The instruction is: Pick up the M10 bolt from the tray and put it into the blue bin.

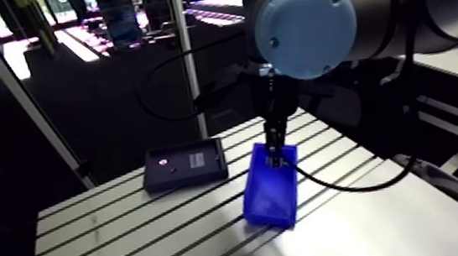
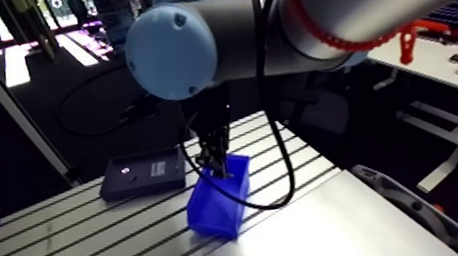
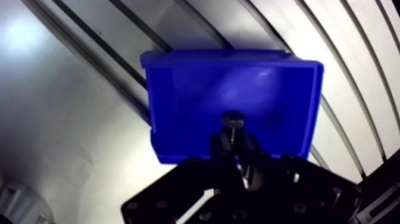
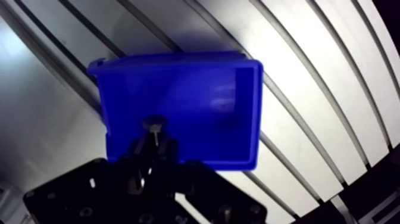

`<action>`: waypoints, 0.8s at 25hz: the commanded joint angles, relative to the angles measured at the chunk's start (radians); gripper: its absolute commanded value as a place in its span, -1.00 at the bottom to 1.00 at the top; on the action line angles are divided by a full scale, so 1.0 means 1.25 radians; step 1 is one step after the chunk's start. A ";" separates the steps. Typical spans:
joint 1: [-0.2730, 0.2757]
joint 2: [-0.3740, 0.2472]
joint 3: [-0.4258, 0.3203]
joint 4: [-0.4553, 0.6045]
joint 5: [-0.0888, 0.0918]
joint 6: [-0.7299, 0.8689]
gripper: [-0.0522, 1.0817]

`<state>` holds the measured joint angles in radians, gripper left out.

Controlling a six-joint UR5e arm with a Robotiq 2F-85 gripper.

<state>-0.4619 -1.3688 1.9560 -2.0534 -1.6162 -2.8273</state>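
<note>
Pincer [image 3: 234, 138]: my 2 fingers [image 3: 221, 144] clamped on 1 M10 bolt [image 3: 233, 120], head protruding past fingertips, hanging over the blue bin [image 3: 196, 89]; 1 dark tray [image 1: 184, 164] lies near the bin on slotted table [image 1: 128, 236]

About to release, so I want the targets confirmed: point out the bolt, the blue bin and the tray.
bolt [image 3: 233, 119]: wrist view, on its head.
blue bin [image 3: 220, 57]: wrist view, on its rim.
tray [image 1: 194, 158]: arm view, on its bare floor.
</note>
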 commanded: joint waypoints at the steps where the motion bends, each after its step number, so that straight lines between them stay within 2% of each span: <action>1: 0.000 0.027 0.019 -0.044 -0.001 0.003 0.89; 7: 0.000 0.055 0.029 -0.049 -0.001 0.007 0.88; 11: 0.000 0.066 0.047 -0.099 -0.002 0.005 0.88; 20: 0.001 0.082 0.066 -0.119 -0.007 0.008 0.87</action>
<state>-0.4610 -1.2733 2.0289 -2.1882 -1.6227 -2.8189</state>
